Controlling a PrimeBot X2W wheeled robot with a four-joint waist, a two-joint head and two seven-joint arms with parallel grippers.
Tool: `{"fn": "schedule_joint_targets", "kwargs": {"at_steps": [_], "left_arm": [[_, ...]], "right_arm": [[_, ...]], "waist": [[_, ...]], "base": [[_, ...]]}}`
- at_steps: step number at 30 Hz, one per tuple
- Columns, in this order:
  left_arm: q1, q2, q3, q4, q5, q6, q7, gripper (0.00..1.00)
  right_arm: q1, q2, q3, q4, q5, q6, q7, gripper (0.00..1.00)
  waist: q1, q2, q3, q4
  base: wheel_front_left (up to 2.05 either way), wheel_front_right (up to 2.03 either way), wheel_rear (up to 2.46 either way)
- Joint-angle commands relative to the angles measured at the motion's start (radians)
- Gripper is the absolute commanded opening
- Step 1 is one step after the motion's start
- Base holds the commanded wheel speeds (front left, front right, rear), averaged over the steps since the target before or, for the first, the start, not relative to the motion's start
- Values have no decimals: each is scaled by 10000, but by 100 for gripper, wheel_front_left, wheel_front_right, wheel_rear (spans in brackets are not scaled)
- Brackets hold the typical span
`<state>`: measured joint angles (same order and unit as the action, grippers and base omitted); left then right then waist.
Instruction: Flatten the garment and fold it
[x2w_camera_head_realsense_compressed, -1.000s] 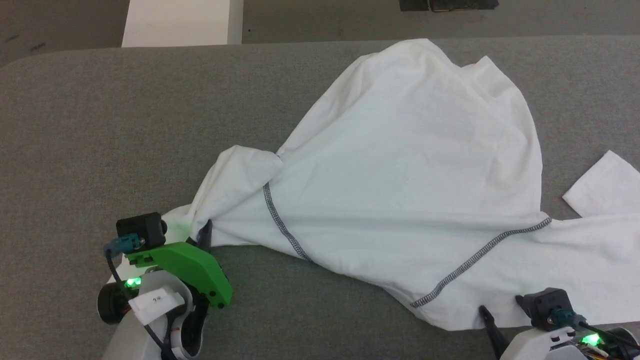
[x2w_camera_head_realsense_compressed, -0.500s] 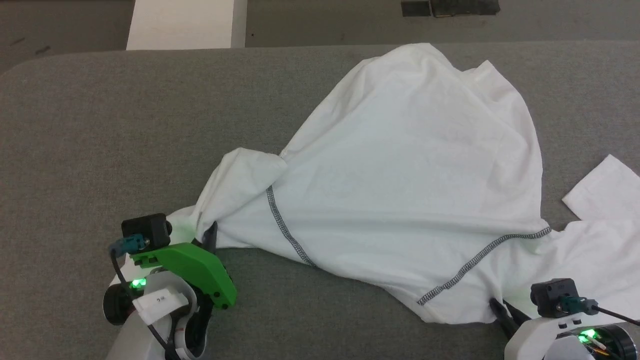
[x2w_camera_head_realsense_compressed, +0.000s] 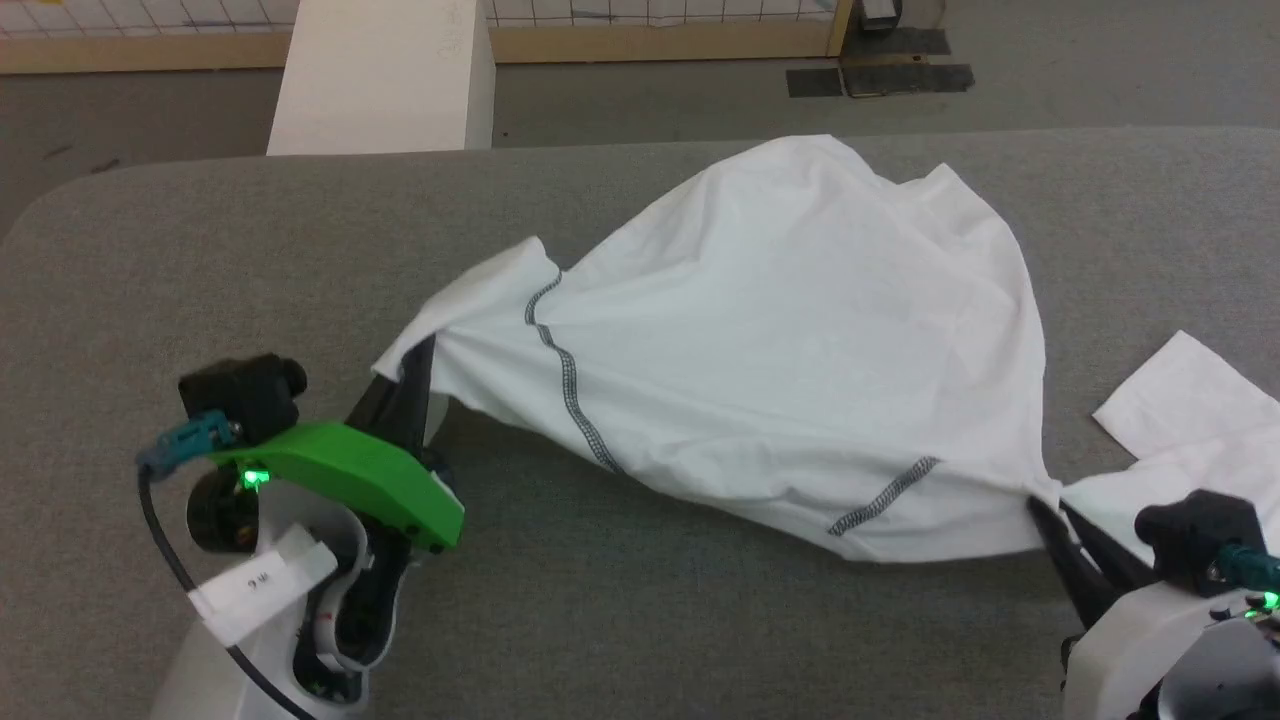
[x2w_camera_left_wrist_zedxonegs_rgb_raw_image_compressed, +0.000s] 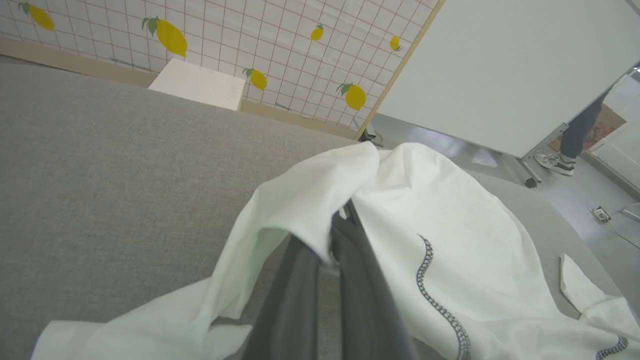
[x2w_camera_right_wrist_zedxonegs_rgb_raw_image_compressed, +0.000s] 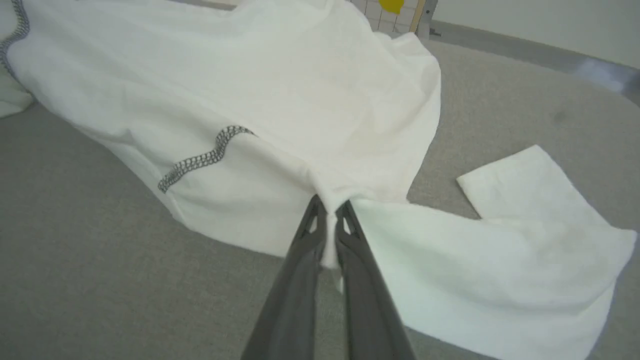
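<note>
Two pinches are set — left claw (x2w_camera_head_realsense_compressed: 412, 360) clenched on the shoulder edge of the white long-sleeved shirt (x2w_camera_head_realsense_compressed: 780, 330) draped over the grey worktop (x2w_camera_head_realsense_compressed: 200, 260), right claw (x2w_camera_head_realsense_compressed: 1038, 502) clenched on its bunched underarm — so spread evenly, high, briskly.

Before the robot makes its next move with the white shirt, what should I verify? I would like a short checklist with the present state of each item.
1. Left gripper is shut on the garment edge: ok.
2. Right gripper is shut on a bunch of fabric: ok.
3. Garment lies flat on the table: not ok; it is raised at both grips and creased between them.
4. Sleeve end rests on the table, apart from the right gripper: ok.
5. Each grip takes one layer only: cannot tell.
</note>
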<state>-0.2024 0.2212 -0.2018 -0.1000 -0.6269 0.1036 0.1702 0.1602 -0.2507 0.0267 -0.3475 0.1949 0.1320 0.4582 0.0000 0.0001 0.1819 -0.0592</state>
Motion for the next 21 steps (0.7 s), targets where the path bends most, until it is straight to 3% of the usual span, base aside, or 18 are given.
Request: {"fn": "schedule_joint_targets", "kwargs": {"at_steps": [1, 5, 9, 15, 21], "left_arm": [[-438, 152, 34, -251, -164, -156, 169, 0], [-1458, 470, 32, -785, -481, -451, 947, 0], [-3006, 583, 244, -993, -825, -508, 1558, 0], [-5950, 763, 564, -101, -908, -329, 2257, 0], [-8954, 1069, 685, 1471, -45, 20, 2159, 0]], "right_arm": [[-326, -161, -56, -524, -125, -13, 336, 0], [-1449, -1031, 63, -1455, -110, -13, 1290, 0], [-3415, -2143, 448, -1335, 366, -13, 1929, 0], [-7475, -3338, 1335, 275, 1105, -13, 1974, 0], [-11527, -3529, 2297, 2467, 972, -13, 1331, 0]], "waist": [[0, -1, -62, -74], [0, -1, 121, -185], [0, -1, 695, -325], [0, -1, 2022, -455], [0, -1, 3300, -633]], "base": [[0, 0, 0], [0, 0, 0], [0, 0, 0], [0, 0, 0], [0, 0, 0]]}}
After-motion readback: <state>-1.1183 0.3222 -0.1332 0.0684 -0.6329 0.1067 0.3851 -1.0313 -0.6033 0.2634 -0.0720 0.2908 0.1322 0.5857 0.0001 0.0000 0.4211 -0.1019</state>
